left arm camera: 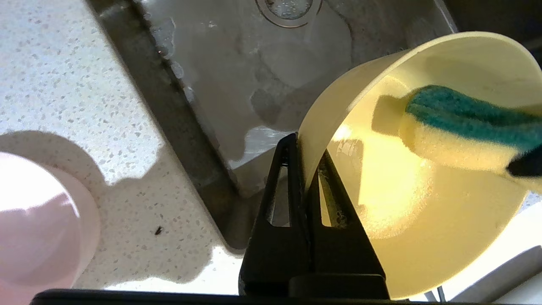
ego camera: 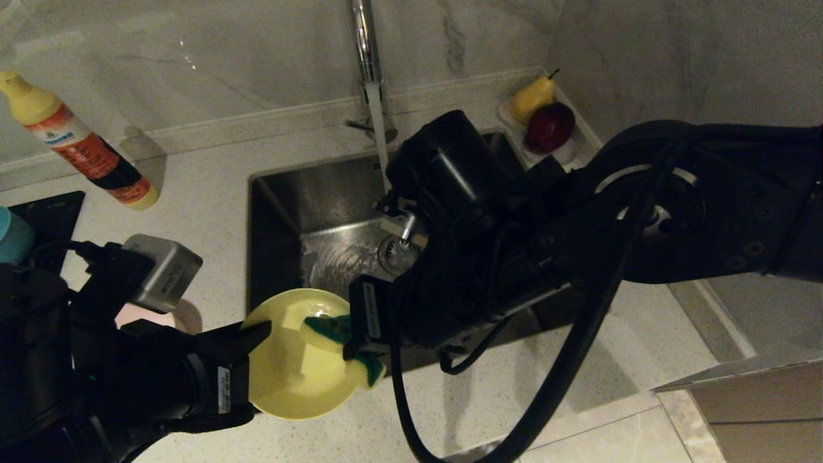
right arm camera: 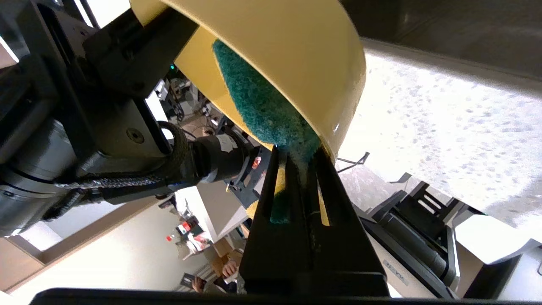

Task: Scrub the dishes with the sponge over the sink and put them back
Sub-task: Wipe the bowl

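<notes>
Step in hand: scrubbing the yellow bowl [ego camera: 296, 357]. The left tool [left arm camera: 305, 169] is pressed together on the bowl's rim, one finger inside the wall and one outside. It holds the bowl at the near edge of the sink [ego camera: 321, 218], partly over the surface [ego camera: 212, 193]. The bowl is tipped on its side, its mouth facing toward the right arm and somewhat upward. The right tool [right arm camera: 296, 169] pinches the sponge [ego camera: 341, 337] around its middle. One end reaches into the bowl. The sponge's long axis runs from the tool into the bowl's hollow, with the green face toward the inner wall and the yellow foam turned away from it.

Next move, as a judgement: sweep the sponge round the inside while the left tool keeps the rim firm, then return the bowl to the surface. A pink bowl [left arm camera: 38, 228] waits beside the sink. Farther off, water runs from the tap [ego camera: 366, 51] toward the drain [ego camera: 397, 252].
</notes>
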Robot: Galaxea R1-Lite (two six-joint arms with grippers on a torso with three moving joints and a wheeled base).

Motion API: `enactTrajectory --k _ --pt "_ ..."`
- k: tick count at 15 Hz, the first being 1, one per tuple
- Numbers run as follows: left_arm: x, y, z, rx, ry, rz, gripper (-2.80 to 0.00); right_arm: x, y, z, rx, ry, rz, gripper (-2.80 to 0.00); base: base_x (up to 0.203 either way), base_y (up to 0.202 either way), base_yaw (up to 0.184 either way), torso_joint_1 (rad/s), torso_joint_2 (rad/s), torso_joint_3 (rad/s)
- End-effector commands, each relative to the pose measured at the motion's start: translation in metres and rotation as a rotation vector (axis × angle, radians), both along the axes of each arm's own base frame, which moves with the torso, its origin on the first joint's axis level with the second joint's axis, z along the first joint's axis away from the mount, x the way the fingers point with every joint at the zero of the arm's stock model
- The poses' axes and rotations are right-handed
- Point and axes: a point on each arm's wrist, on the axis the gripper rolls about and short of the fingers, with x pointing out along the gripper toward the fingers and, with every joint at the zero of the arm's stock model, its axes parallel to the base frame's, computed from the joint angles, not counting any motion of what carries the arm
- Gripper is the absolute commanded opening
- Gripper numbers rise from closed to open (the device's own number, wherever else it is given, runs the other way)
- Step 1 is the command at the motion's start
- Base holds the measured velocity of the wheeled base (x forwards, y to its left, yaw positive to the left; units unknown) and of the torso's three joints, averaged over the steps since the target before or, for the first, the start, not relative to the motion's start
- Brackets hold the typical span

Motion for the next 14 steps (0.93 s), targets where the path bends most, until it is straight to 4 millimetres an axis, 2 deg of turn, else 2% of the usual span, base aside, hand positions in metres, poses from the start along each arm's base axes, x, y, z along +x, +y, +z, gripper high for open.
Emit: enactTrajectory --k 1,10,14 --pt "0.0 0.0 0.001 -0.003 -0.004 0.002 -2.8 0.004 -0.007 0.004 0.006 0.0 -0.02 -2.8 0.0 0.0 0.0 0.0 0.0 0.0" --pt "0.0 0.0 -0.006 0.007 0.022 0.0 -2.8 0.002 -0.018 0.028 0.098 -0.067 -0.023 -2.8 0.0 0.0 0.0 0.0 0.0 0.0" --pt "0.004 -0.004 -0.007 -0.003 0.033 0.004 -2.8 -0.012 -0.035 0.051 0.151 -0.079 0.003 -2.8 0.0 0.0 0.0 0.0 0.0 0.0"
